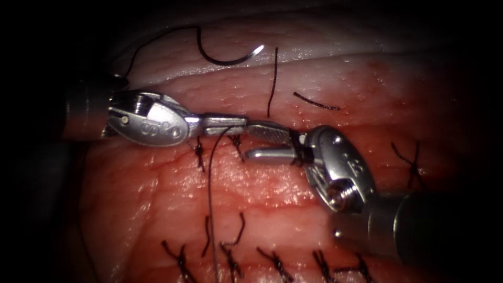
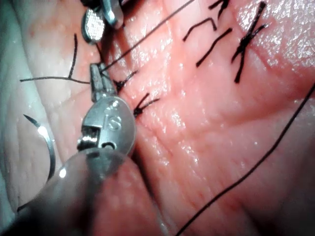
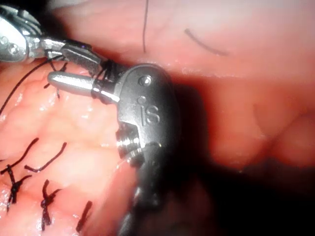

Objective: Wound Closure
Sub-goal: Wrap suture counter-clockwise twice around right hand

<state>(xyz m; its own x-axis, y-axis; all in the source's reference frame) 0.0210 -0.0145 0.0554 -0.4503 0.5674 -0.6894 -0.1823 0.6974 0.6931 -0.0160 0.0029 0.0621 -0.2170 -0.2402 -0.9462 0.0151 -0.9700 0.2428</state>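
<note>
Left tool (image 1: pixel 225 124) fingers clenched on thread (image 1: pixel 209 199); right tool (image 1: pixel 267 142) fingers released; needle (image 1: pixel 230 58) lies free on tissue (image 1: pixel 157 199).

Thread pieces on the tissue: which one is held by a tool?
The long thread running down from the left tool, whose jaws are shut on it. The cut ends lie loose; the needle lies free.

I'm reading "IS" stamped on the rounded metal wrist housing of my left tool (image 2: pixel 109 129) in its own wrist view, the letters plain on the steel. The same "IS" mark sits on my right tool (image 3: pixel 147 110) in its wrist view. In the endoscope view both housings carry stamped marks, but I can't make those out.
</note>
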